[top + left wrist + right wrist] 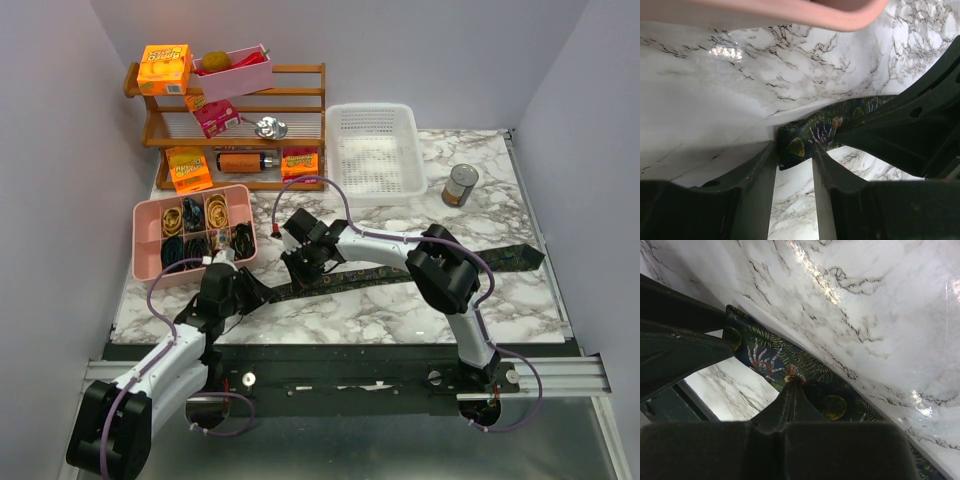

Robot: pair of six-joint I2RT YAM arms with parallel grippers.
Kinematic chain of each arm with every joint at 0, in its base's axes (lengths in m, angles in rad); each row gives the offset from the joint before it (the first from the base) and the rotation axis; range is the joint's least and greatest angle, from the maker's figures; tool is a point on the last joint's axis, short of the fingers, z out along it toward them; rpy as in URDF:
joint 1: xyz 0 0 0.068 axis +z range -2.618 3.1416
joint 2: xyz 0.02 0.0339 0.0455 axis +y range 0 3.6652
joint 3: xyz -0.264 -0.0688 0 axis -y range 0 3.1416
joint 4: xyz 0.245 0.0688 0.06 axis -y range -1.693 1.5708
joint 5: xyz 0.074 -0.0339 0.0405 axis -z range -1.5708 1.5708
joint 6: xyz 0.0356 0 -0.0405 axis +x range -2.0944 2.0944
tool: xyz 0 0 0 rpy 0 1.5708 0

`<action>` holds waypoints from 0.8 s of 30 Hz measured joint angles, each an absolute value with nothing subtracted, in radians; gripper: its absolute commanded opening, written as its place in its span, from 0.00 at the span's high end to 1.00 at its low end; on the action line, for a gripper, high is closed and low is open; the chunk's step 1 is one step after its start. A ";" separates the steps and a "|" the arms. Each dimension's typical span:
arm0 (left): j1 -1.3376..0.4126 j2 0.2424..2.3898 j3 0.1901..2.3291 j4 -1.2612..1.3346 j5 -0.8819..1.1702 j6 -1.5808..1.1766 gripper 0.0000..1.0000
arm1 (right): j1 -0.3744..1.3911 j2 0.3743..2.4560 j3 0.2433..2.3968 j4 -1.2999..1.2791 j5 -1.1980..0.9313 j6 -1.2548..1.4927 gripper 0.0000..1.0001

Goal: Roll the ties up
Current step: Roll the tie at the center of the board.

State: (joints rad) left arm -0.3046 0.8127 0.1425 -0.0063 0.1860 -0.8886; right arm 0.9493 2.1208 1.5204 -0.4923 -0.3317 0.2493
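Observation:
One dark, leaf-patterned tie (515, 258) lies flat across the marble table, running from the right edge towards the left arm. My left gripper (250, 290) is low at its narrow end. In the left wrist view, that end (802, 142) sits between the parted fingertips of the left gripper (795, 150), and bare marble shows in the gap behind it. My right gripper (303, 270) is just to the right of it on the same tie. In the right wrist view, the right gripper (792, 381) is shut with its tips resting on the fabric (772, 357).
A pink divided box (150, 215) of rolled-up ties stands right behind the left gripper; its rim (790, 15) shows in the left wrist view. Farther back are a wooden shelf (300, 110) with snack boxes, a white basket (375, 150) and a tin can (460, 185).

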 measured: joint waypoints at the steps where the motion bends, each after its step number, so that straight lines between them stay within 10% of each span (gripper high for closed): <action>1: -0.304 0.813 0.141 -0.004 0.187 -0.890 0.64 | 0.949 2.121 1.520 -0.492 -0.332 0.250 0.99; 13: -0.303 0.823 0.142 -0.027 0.187 -0.877 0.94 | 0.949 2.121 1.520 -0.492 -0.334 0.253 1.00; 24: -0.303 0.815 0.225 -0.145 0.176 -0.817 1.00 | 0.949 2.118 1.523 -0.491 -0.335 0.252 1.00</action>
